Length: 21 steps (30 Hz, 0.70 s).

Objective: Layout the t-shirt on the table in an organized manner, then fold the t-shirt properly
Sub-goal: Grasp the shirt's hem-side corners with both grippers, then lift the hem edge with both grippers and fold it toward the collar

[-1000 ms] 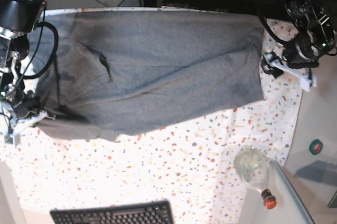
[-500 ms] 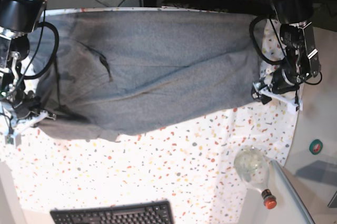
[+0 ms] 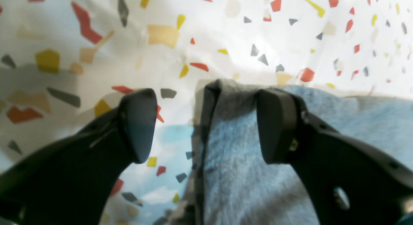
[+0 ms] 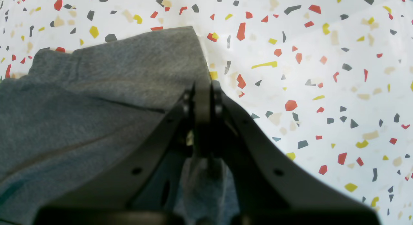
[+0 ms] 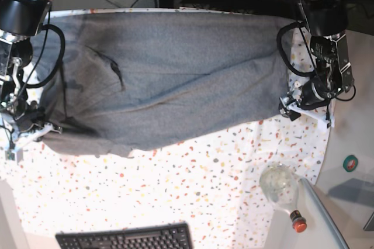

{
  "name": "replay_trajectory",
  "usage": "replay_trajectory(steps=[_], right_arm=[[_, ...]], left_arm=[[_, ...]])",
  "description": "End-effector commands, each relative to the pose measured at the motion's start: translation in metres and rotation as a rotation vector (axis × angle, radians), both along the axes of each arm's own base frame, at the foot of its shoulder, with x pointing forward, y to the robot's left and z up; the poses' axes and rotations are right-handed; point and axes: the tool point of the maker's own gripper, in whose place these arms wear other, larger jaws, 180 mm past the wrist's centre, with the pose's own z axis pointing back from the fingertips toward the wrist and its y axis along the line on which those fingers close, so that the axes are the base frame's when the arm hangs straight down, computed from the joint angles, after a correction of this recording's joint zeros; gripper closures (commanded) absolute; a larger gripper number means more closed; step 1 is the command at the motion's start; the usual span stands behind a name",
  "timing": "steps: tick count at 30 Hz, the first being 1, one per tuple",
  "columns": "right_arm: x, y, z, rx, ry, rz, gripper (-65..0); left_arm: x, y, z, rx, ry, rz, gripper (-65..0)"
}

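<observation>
The grey t-shirt (image 5: 175,73) lies spread across the far half of the speckled table (image 5: 204,173). My left gripper (image 5: 287,109) sits at the shirt's near right corner. In the left wrist view it (image 3: 206,125) is open. The shirt's folded corner (image 3: 232,147) lies between the jaws, and one finger (image 3: 274,125) rests on the fabric. My right gripper (image 5: 38,127) is at the shirt's near left corner. In the right wrist view it (image 4: 203,92) is shut on the edge of the shirt (image 4: 113,89), low over the table (image 4: 322,89).
A black keyboard (image 5: 125,238) lies at the near edge. A clear bottle with a red cap (image 5: 282,190) lies at the near right. A green round thing (image 5: 350,163) sits off the table's right edge. Cables run along the far side.
My left arm has come down and toward the near side, from beside the shirt's right edge onto its near right corner. The right arm and the shirt have not moved.
</observation>
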Motion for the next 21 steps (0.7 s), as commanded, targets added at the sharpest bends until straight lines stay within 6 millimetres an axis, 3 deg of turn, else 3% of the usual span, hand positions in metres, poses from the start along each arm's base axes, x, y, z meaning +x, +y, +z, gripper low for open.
replay_trajectory(steps=[1, 4, 8, 13, 18, 21], right_arm=[[0.012, -0.006, 0.017, -0.020, -0.057, 0.003, 0.0], [0.012, -0.005, 0.017, -0.018, -0.057, 0.004, 0.0], [0.012, -0.006, 0.017, -0.018, -0.058, -0.001, 0.0], [0.011, -0.008, 0.017, -0.020, -0.056, -0.003, 0.0], [0.019, -0.010, 0.019, -0.024, -0.073, -0.001, 0.0], [0.025, -0.021, 0.022, -0.042, -0.101, -0.009, 0.0]], left_arm=[[0.003, -0.012, -0.003, -0.020, 0.014, -0.027, -43.1], [0.006, -0.019, -0.005, -0.023, 0.012, -0.045, -28.6], [0.009, -0.018, -0.004, -0.012, -0.013, -0.040, 0.0], [0.014, -0.014, 0.001, -0.002, -0.026, -0.040, 0.0], [0.043, -0.015, 0.022, 0.005, -0.085, -0.048, 0.0], [0.065, -0.015, 0.044, 0.013, -0.144, -0.055, 0.0]])
